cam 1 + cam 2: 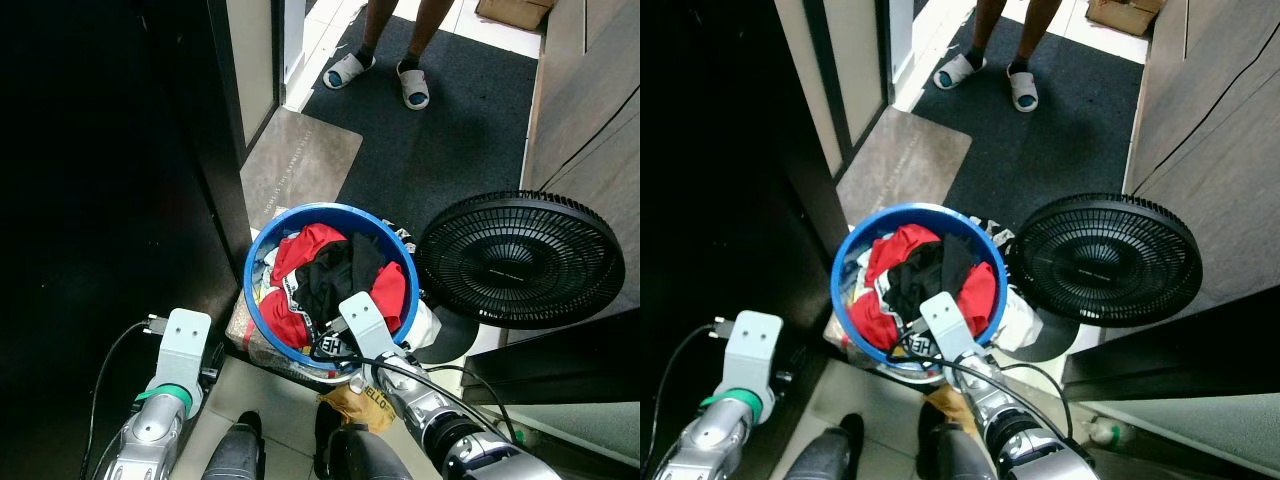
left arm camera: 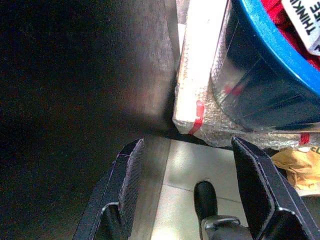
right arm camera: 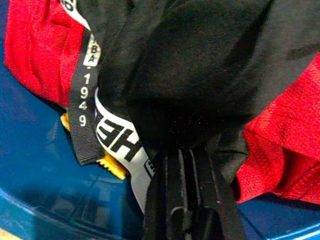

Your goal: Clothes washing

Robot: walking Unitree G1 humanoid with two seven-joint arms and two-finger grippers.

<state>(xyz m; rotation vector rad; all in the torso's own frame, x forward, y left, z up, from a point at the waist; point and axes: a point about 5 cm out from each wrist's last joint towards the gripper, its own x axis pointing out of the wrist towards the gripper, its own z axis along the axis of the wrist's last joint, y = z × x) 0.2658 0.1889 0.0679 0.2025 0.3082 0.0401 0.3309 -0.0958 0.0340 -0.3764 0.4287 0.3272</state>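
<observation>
A blue bucket (image 1: 258,262) holds a heap of red clothes (image 1: 305,245) and a black garment (image 1: 335,275). My right gripper (image 3: 183,150) reaches into the bucket's near side, under its grey wrist mount (image 1: 362,322). Its jaws are pressed together, pinching a fold of the black garment (image 3: 200,75), with red cloth (image 3: 35,45) on both sides and a black-and-white lettered waistband (image 3: 117,140) beside it. My left gripper (image 2: 185,145) hangs open with nothing in it, low and to the left of the bucket (image 2: 270,60), near the dark wall.
A black floor fan (image 1: 520,258) stands right of the bucket. The bucket sits on a bubble-wrapped package (image 2: 197,75). A person in white slippers (image 1: 380,75) stands on the dark rug (image 1: 450,140) ahead. A brown mat (image 1: 300,165) lies by the door. A yellow bag (image 1: 360,405) is near my feet.
</observation>
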